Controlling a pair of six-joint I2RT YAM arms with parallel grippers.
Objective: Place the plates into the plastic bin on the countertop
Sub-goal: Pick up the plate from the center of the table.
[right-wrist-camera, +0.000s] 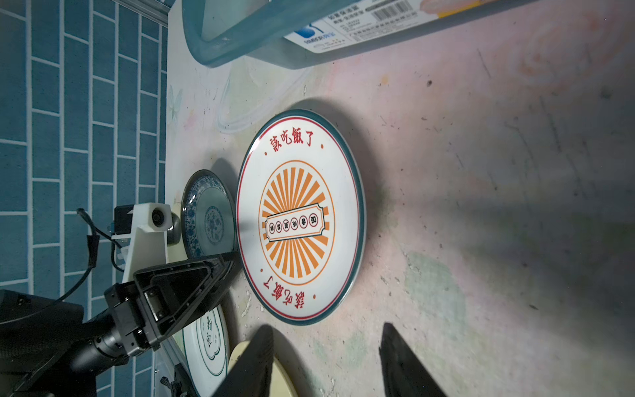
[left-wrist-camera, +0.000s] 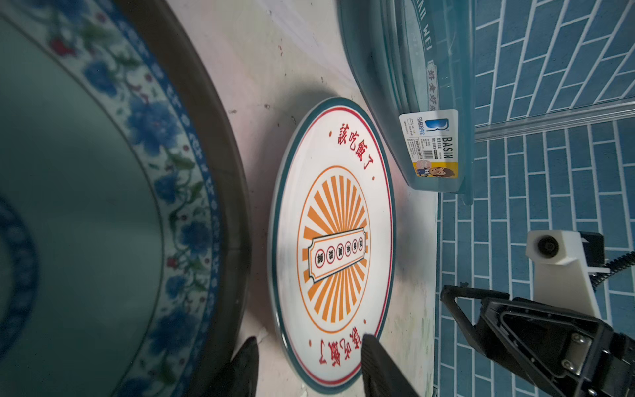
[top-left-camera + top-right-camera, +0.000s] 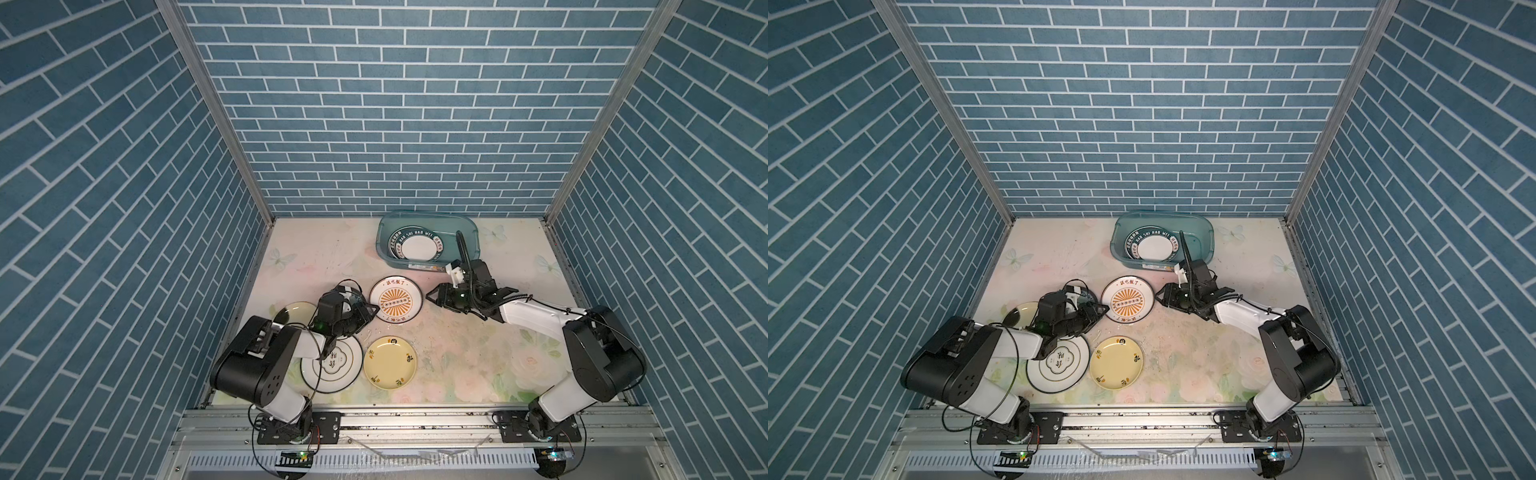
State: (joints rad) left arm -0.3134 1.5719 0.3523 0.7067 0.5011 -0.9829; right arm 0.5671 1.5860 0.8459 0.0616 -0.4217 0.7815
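Just right of our left gripper [image 3: 374,309] sits the orange plate [image 3: 396,300], edge between our loose jaws; right gripper [image 3: 430,297] loose, empty.

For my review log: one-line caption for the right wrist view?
Open right gripper faces the orange sunburst plate on the countertop; left gripper at its far rim, plastic bin nearby.

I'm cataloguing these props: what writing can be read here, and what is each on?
"BASIN": on the white label of the plastic bin.
"HAO SHI HAO WEI": rim of the teal-rimmed plate inside the bin.
"該吃飯了": red, twice on the sunburst plate.
Too small or blurred: the label's fine print, the sunburst plate's centre banner, marks on the black-rimmed plate and yellow plate.
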